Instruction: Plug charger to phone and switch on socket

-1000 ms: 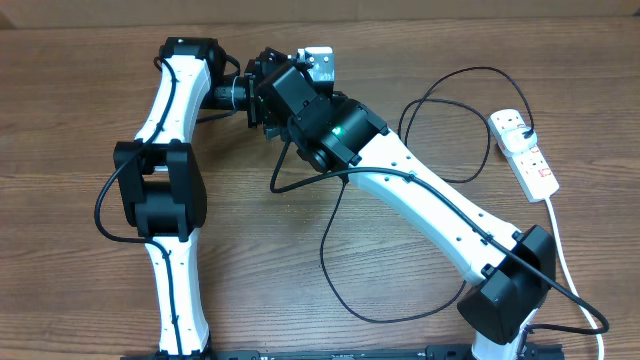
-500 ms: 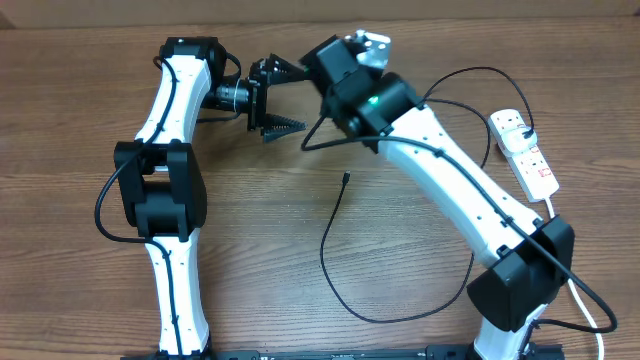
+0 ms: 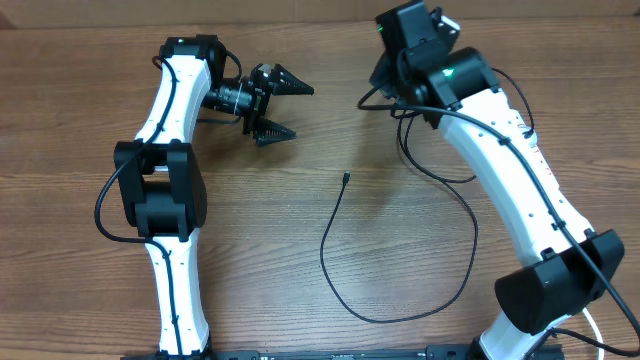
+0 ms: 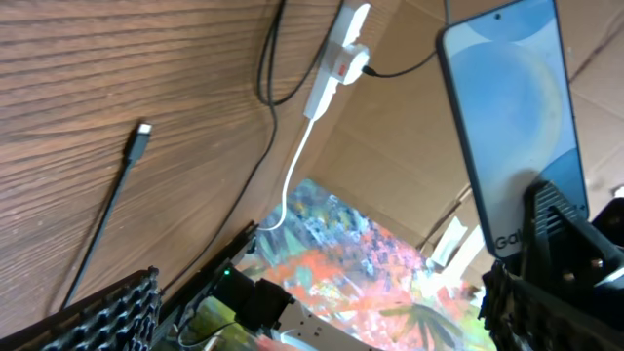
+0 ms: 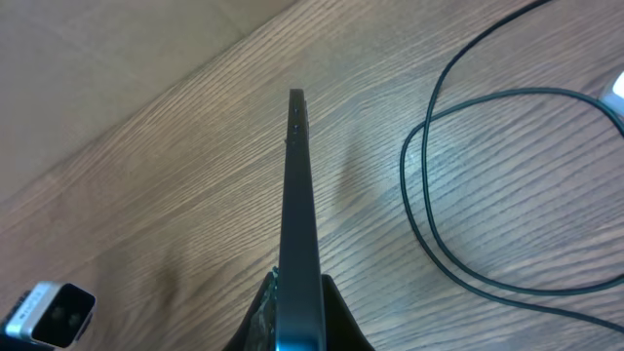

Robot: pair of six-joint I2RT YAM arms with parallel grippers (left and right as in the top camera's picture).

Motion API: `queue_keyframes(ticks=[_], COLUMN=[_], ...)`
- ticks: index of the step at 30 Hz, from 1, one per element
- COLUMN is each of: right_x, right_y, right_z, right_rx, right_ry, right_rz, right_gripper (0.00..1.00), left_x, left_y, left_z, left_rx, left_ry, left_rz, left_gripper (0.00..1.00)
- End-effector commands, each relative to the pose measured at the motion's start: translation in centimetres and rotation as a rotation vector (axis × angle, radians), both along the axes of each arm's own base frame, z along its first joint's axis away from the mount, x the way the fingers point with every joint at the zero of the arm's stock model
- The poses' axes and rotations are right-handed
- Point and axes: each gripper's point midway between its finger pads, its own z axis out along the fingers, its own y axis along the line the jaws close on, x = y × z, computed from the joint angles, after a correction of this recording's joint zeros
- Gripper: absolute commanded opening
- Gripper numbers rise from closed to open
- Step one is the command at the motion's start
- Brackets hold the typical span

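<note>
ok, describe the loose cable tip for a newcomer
On the wooden table, between the two arms, a thin black cable curls in an open loop. Its tip is the small free end lying mid-table, touching nothing; the other end runs under the right arm.

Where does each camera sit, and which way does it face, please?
Overhead: above the table, looking straight down; left arm, right arm, open left hand and charger tip show.
Left wrist: on the left arm, looks across the table at the phone and socket; own fingers at the bottom.
Right wrist: on the right arm, looks along the edge-on phone, shut in the right hand.
Shared: both wrist views show the phone.
</note>
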Motion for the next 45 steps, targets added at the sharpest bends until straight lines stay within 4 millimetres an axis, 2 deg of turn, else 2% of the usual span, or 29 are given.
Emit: queue_keyframes(ticks=[1, 7, 11, 16, 19, 25, 28, 31, 33, 36, 40, 45], right_x=[-0.1, 0.2, 0.2, 0.1, 0.1, -0.2, -0.3, -0.6, -0.7, -0.9, -1.1, -0.9], right_y=[-0.1, -0.8, -0.8, -0.7, -0.7, -0.8, -0.6, -0.4, 0.0, 0.9, 1.5, 1.5], right_z=[3.3, 3.3, 3.2, 3.3, 3.5, 4.1, 4.5, 4.9, 5.1, 5.3, 5.3, 5.5], right_rx=[0.080, 0.111, 0.123, 0.129, 0.131, 0.149, 0.163, 0.183, 0.202, 0.244, 0.301, 0.364], right_ry=[-0.065, -0.058, -0.053, -0.053, -0.058, -0.068, -0.073, -0.075, -0.075, -0.067, -0.048, -0.048], right_rz=[-0.007, -0.033, -0.028, -0.024, -0.024, -0.040, -0.030, -0.019, -0.005, 0.030, 0.018, -0.052], right_gripper=[0.04, 0.04, 0.04, 0.04, 0.04, 0.04, 0.04, 0.04, 0.04, 0.04, 0.04, 0.04], left_x=[0.3, 0.5, 0.1, -0.2, -0.6, -1.2, -1.0, -0.7, -0.7, -1.0, -1.8, -1.2], left_y=[0.2, -0.2, -0.2, -0.2, 0.0, 1.8, 3.9, 7.0, 8.1, 8.5, 7.2, 6.9], left_z=[-0.3, 0.8, 1.4, 3.4, 5.1, 10.4, 12.7, 14.4, 15.3, 16.0, 16.1, 16.6], left_rx=[0.043, -0.042, -0.044, -0.040, 0.030, 0.287, 0.484, 0.705, 0.781, 0.799, 0.721, 0.699], left_ry=[-0.012, -0.228, -0.287, -0.412, -0.497, -0.749, -0.798, -0.802, -0.826, -0.842, -0.823, -0.853], left_rz=[-0.003, -0.069, -0.096, -0.131, -0.162, -0.198, -0.127, -0.012, 0.020, 0.030, 0.012, 0.022], left_gripper=[1.00, 1.00, 1.00, 1.00, 1.00, 1.00, 1.00, 1.00, 0.99, 1.00, 1.00, 1.00])
